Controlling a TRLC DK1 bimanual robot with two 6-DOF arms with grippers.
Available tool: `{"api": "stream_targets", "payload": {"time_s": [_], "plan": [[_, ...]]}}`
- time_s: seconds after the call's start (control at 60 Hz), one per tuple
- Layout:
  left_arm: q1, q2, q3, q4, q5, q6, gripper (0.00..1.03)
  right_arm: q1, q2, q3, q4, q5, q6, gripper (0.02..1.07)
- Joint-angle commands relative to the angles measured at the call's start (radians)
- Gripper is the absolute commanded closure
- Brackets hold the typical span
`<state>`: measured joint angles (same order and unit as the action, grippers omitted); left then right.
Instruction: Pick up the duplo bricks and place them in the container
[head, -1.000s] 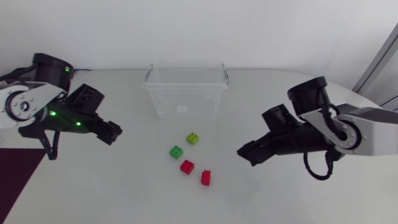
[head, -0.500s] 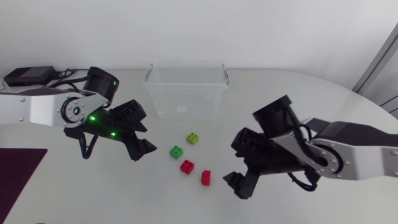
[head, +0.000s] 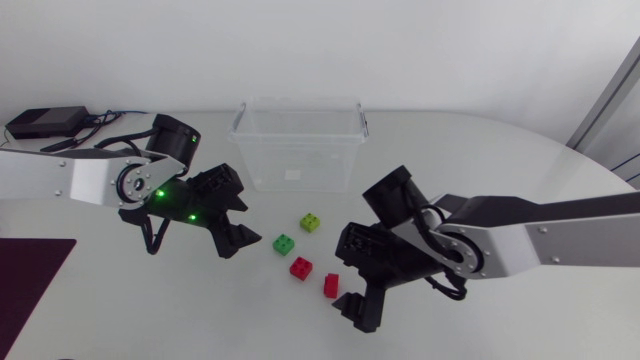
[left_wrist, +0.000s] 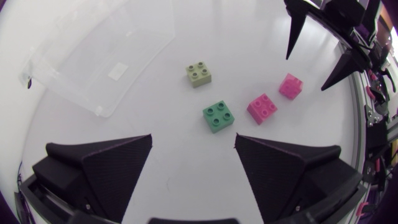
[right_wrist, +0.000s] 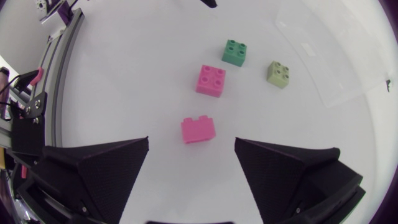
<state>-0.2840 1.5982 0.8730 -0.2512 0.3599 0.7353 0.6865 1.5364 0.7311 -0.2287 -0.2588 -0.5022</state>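
Four bricks are lying in a loose cluster on the white surface (head: 480, 150) in front of the clear container (head: 300, 165), all outside it, with open room stretching toward the near edge. The left end effector (head: 240, 242) is hovering just beside the green brick (head: 284, 243), fingers spread wide and gripping nothing. The right end effector (head: 352, 312) is hanging just beside the tipped red brick (head: 331, 286), likewise gaping and carrying nothing. The upright red brick (head: 300, 268) is sitting between those two bricks, and the lime brick (head: 311, 222) is lying nearest the container. The right wrist view is making plain that the tipped red brick is resting on its side, while the left wrist view is showing the other arm's pointed fingertips beyond both red bricks.
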Motion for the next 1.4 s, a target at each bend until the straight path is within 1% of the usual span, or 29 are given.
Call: {"api": "stream_targets", "payload": {"time_s": [0.0, 0.167, 0.25, 0.317, 0.45, 0.533, 0.567, 0.633, 0.817, 0.917, 0.967, 1.067, 1.1, 1.15, 1.25, 1.383], "plan": [[0.011, 0.023, -0.011, 0.007, 0.019, 0.030, 0.10, 0.019, 0.056, 0.040, 0.012, -0.003, -0.024, 0.07], [0.020, 0.025, -0.014, 0.007, 0.031, 0.042, 0.10, 0.022, 0.143, 0.068, 0.043, 0.000, -0.042, 0.07], [0.020, 0.023, -0.016, 0.006, 0.033, 0.042, 0.10, 0.015, 0.160, 0.070, 0.058, -0.003, -0.053, 0.15], [0.022, 0.019, -0.017, 0.007, 0.033, 0.046, 0.10, 0.008, 0.165, 0.076, 0.055, -0.008, -0.062, 0.24], [0.023, 0.019, -0.012, 0.007, 0.039, 0.044, 0.10, 0.008, 0.195, 0.080, 0.052, -0.007, -0.081, 0.54], [0.026, 0.022, -0.012, 0.006, 0.040, 0.044, 0.10, 0.011, 0.195, 0.077, 0.049, -0.007, -0.084, 0.59], [0.029, 0.023, -0.014, 0.006, 0.040, 0.042, 0.10, 0.013, 0.194, 0.076, 0.048, -0.008, -0.084, 0.65], [0.032, 0.029, -0.014, 0.004, 0.040, 0.041, 0.10, 0.013, 0.197, 0.073, 0.045, -0.007, -0.085, 0.71], [0.034, 0.028, -0.016, -0.016, 0.040, 0.036, 0.10, 0.011, 0.188, 0.068, 0.031, -0.002, -0.081, 0.74], [0.014, 0.017, -0.023, -0.026, 0.040, 0.019, 0.10, 0.011, 0.139, 0.056, 0.008, 0.004, -0.070, 0.74], [0.002, 0.008, -0.026, -0.033, 0.040, 0.004, 0.10, 0.010, 0.085, 0.045, -0.017, 0.015, -0.070, 0.74], [-0.047, 0.008, -0.019, -0.056, 0.036, -0.042, 0.11, -0.022, -0.076, 0.030, -0.087, 0.026, -0.067, 0.74], [-0.058, 0.014, -0.012, -0.056, 0.027, -0.066, 0.12, -0.041, -0.114, 0.034, -0.113, 0.027, -0.068, 0.74], [-0.073, 0.037, 0.006, -0.056, 0.001, -0.111, 0.14, -0.073, -0.170, 0.047, -0.156, 0.029, -0.075, 0.74], [-0.109, 0.092, 0.035, -0.057, -0.070, -0.174, 0.21, -0.130, -0.259, 0.100, -0.242, 0.029, -0.081, 0.74], [-0.162, 0.143, 0.064, -0.051, -0.185, -0.260, 0.21, -0.183, -0.335, 0.165, -0.313, 0.029, -0.081, 0.74]]}}
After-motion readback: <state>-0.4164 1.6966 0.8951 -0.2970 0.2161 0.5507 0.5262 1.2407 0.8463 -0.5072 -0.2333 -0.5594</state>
